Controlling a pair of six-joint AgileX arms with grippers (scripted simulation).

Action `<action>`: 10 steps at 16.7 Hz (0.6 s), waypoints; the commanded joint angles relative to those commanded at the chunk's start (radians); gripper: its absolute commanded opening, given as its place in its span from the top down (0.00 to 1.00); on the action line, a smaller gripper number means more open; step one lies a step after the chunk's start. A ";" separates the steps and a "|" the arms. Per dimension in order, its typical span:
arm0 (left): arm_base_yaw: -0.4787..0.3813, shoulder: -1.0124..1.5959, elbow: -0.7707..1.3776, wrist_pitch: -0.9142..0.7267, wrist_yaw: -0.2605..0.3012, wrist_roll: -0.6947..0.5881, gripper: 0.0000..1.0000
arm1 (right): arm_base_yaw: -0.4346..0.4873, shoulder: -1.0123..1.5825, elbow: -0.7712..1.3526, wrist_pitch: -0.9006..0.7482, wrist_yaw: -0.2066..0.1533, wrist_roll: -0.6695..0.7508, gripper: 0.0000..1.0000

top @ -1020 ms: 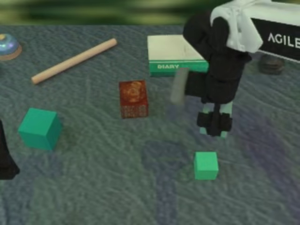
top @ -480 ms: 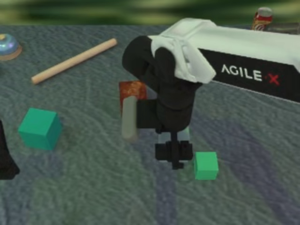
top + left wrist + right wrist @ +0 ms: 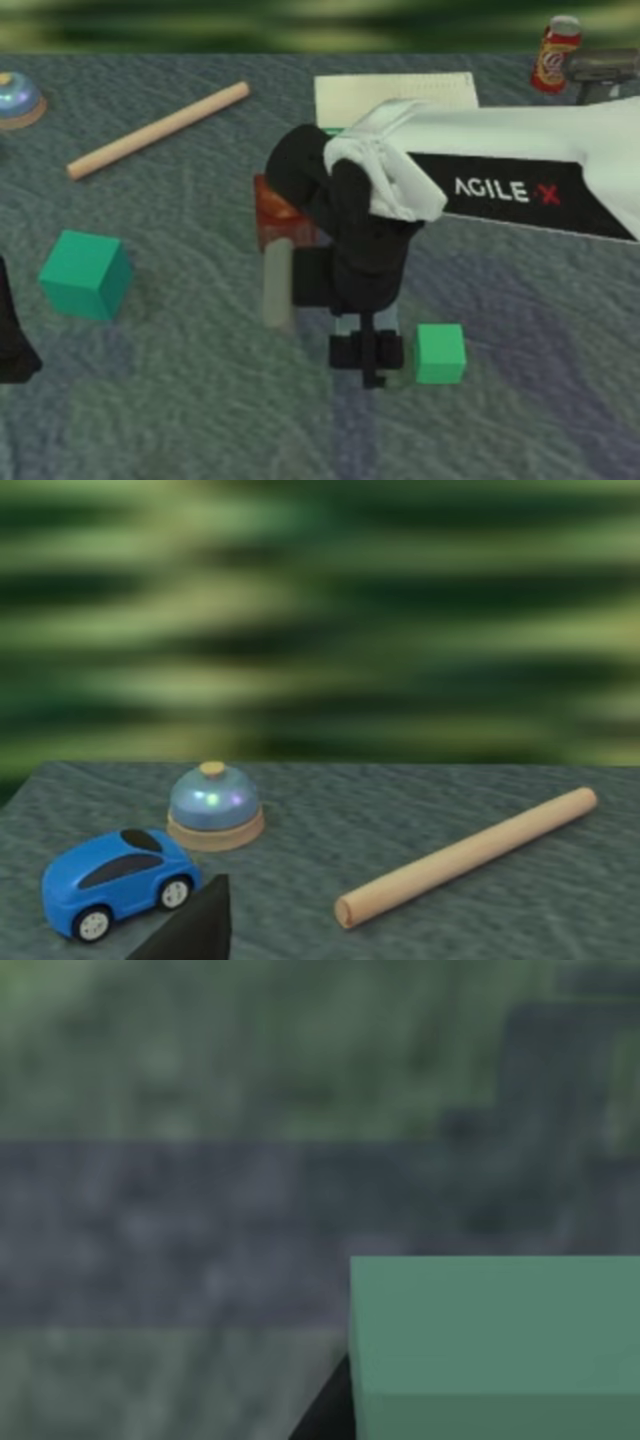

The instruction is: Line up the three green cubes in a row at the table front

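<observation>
My right gripper (image 3: 367, 352) hangs low over the table (image 3: 200, 400) front, shut on the pale mint cube (image 3: 346, 322), which the black fingers mostly hide. In the right wrist view the mint cube (image 3: 500, 1340) fills one corner beside a dark fingertip (image 3: 325, 1415). Just right of the gripper, the small bright green cube (image 3: 440, 353) rests on the table. At the left, the large teal-green cube (image 3: 85, 273) stands alone. My left gripper (image 3: 10, 345) is parked at the left edge.
The red-brown patterned block (image 3: 272, 205) is half hidden behind the right arm. A wooden dowel (image 3: 158, 130) and bell (image 3: 15, 98) lie back left, with a blue toy car (image 3: 118, 880) near them. A diary book (image 3: 395, 98) and can (image 3: 555, 50) sit at the back.
The right arm has swung from the back right toward the front and left, and lowered, bringing the mint cube down beside the bright green cube. The left arm has not moved.
</observation>
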 joint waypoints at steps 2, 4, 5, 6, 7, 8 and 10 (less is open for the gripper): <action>0.000 0.000 0.000 0.000 0.000 0.000 0.00 | 0.000 0.017 -0.034 0.048 0.001 0.000 1.00; 0.000 0.000 0.000 0.000 0.000 0.000 0.00 | 0.000 0.020 -0.041 0.056 0.001 0.000 1.00; 0.000 0.000 0.000 0.000 0.000 0.000 0.00 | 0.000 0.020 -0.041 0.056 0.001 0.000 1.00; 0.000 0.000 0.000 0.000 0.000 0.000 0.00 | 0.000 0.020 -0.041 0.056 0.001 0.000 1.00; 0.000 0.000 0.000 0.000 0.000 0.000 0.00 | 0.000 0.020 -0.041 0.056 0.001 0.000 0.92; 0.000 0.000 0.000 0.000 0.000 0.000 0.00 | 0.000 0.020 -0.041 0.056 0.001 0.000 0.85; 0.000 0.000 0.000 0.000 0.000 0.000 0.00 | 0.000 0.020 -0.041 0.056 0.001 0.000 0.70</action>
